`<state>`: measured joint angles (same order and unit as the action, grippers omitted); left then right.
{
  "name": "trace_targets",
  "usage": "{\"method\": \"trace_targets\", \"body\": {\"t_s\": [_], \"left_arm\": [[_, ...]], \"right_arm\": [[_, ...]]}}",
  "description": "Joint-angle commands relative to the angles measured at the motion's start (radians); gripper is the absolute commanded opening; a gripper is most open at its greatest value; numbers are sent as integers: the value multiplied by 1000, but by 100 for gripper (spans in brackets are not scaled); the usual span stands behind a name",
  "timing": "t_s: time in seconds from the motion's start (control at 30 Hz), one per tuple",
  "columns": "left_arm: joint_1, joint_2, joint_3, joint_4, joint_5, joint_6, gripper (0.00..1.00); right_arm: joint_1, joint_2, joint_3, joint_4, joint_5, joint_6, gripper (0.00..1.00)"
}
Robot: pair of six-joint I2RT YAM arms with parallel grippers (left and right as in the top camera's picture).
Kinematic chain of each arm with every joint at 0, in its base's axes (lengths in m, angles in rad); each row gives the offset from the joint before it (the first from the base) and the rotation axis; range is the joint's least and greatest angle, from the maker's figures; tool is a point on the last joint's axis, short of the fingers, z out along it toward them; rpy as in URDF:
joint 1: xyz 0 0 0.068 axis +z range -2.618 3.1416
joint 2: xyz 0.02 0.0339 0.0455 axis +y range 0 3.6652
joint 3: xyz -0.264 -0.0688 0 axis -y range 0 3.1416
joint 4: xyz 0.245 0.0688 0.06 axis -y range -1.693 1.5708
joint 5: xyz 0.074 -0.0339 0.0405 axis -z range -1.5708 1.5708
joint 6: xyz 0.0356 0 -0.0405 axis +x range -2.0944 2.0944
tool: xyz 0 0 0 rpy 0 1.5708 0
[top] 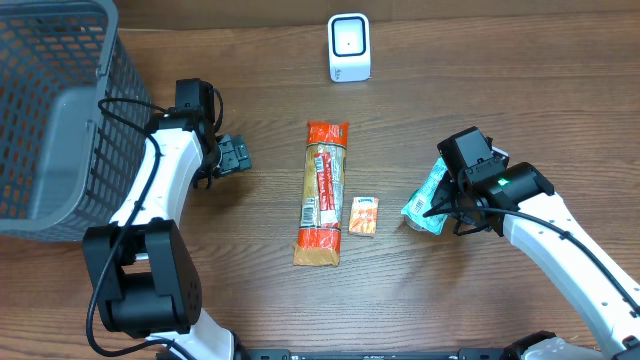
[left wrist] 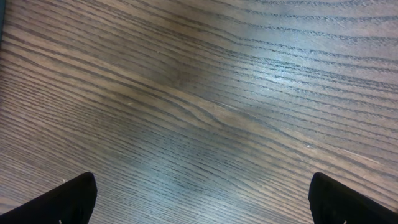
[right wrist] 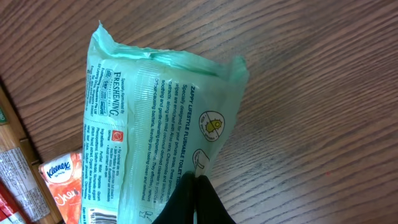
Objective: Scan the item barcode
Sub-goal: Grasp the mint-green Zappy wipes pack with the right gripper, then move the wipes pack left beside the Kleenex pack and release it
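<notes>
My right gripper point(right wrist: 194, 190) clamped shut on the green toilet wipes pack point(right wrist: 155, 106) at its edge, my left gripper point(left wrist: 202, 199) stood wide apart over the wooden table point(left wrist: 199, 74).

Bare wood fills the view under my wide-spread left gripper point(left wrist: 203, 186). From overhead, the grey basket point(top: 50, 110) walls off the upper left. The long orange packet point(top: 323, 193) and the small tissue pack point(top: 363, 216) block the centre, and the green wipes pack point(top: 428, 192) lies just right of them. Above all three, open table point(top: 450, 80) leads to the white scanner point(top: 349, 47).
</notes>
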<state>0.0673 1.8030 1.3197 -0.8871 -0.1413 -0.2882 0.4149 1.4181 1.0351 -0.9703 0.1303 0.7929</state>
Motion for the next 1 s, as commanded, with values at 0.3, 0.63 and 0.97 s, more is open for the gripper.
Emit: {"method": "trace_targets", "body": {"t_s": [0.3,0.63,0.97], "left_arm": [[5,-4,-3,2,11,4,100],[5,-4,-3,2,11,4,100],[5,-4,-3,2,11,4,100]], "right_arm": [[2,-25,31,-5,-38,-15,42],[2,2,-23,21,-38,-7,43],[2,9,-33,52,-42,-9,4]]}}
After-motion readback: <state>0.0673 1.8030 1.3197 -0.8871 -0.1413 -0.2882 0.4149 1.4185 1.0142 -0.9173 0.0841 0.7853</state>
